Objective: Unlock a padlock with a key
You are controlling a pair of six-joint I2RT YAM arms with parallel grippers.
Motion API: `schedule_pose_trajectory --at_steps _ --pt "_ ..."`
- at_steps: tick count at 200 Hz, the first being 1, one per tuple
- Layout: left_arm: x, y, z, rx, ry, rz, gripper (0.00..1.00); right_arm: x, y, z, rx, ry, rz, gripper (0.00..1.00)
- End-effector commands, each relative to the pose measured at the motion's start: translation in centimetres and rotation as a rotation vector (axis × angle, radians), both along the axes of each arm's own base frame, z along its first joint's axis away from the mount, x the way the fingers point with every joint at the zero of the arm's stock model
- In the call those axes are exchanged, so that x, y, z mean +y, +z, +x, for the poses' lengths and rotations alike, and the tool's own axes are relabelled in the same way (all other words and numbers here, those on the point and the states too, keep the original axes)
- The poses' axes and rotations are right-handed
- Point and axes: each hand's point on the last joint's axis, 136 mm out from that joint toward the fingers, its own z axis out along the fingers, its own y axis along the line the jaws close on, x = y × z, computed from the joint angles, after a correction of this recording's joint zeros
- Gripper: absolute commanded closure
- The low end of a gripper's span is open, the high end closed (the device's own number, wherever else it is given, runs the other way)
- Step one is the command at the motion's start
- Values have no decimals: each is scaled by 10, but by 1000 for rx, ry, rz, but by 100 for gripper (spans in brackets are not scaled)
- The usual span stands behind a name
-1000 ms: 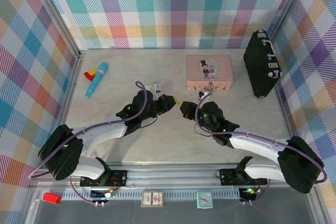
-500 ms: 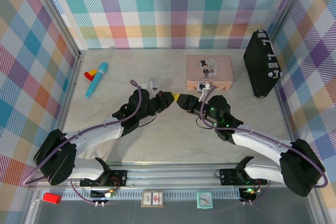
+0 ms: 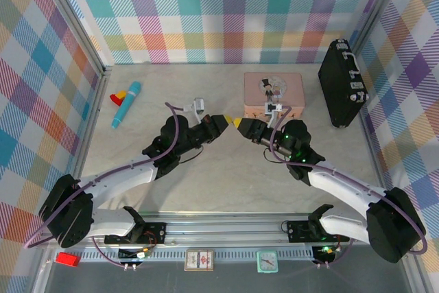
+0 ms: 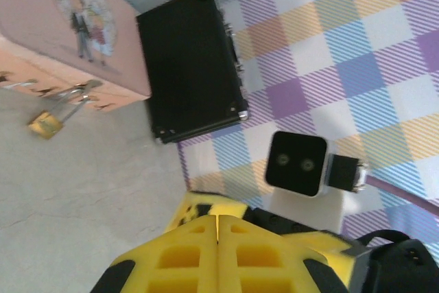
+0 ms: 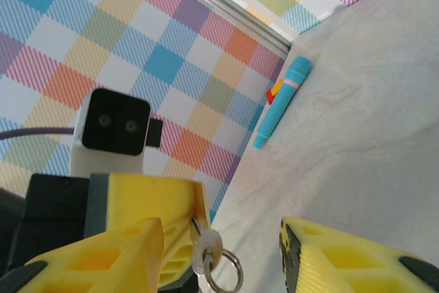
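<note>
From above, the left gripper (image 3: pixel 225 122) and the right gripper (image 3: pixel 240 125) are meeting tip to tip just in front of the left corner of the pink tin (image 3: pixel 274 90). A black case (image 3: pixel 341 84) is standing on edge to the right of the tin, and a teal marker (image 3: pixel 126 104) is lying well to its left. In the left wrist view, that arm's yellow fingers (image 4: pixel 178 259) are pressing flat together, leaving only a thin seam between them. The padlock (image 4: pixel 46 125) is hanging by its thin shackle from the hasp (image 4: pixel 72 94) on the tin's front wall, with its brass body resting on the table (image 4: pixel 82 183) just before the tin. The shackle seems to be closed, though blur is making that uncertain. In the right wrist view, the key (image 5: pixel 204 248) is dangling with its ring (image 5: pixel 226 278) from the tip of the left gripper, which is pinching it. The right gripper's own fingers (image 5: pixel 103 265) are standing wide apart, with the key hanging in the gap between them.
</note>
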Motion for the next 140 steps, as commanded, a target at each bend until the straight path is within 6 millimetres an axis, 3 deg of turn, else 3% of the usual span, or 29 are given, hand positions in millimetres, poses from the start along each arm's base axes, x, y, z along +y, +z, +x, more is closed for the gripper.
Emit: schedule_pose_trajectory --at_steps 1,93,140 --pt "0 28 5 -93 -30 -111 100 7 31 -9 -72 77 71 52" --pt "-1 27 5 -91 -48 -109 100 -6 45 -13 -137 19 40 58" --pt "-2 24 1 -91 -67 -108 100 -3 40 -7 -118 11 31 60"
